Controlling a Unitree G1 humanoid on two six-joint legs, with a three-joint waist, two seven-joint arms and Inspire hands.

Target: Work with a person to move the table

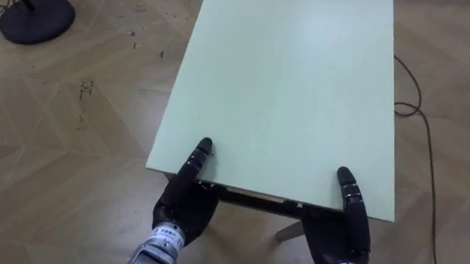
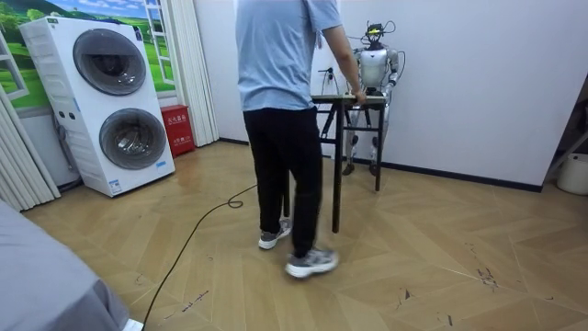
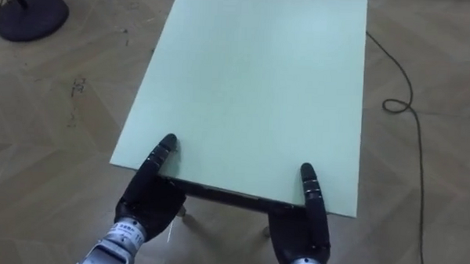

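Fingers [image 1: 201,152] of left hand [image 1: 179,204] and right hand [image 1: 348,226] clamp the table's [image 1: 292,79] near edge, thumbs on top, rest underneath. Person [image 2: 280,110] holds the far end, mid-stride. Carry looks underway; set-down left. Top smooth, matte, pale green, rectangular; dark frame below; herringbone wood floor [image 1: 79,103].

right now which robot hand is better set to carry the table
Right, narrowly: the right robot hand meets the near edge of the table squarely, thumb on top; the left robot hand comes in slanted.
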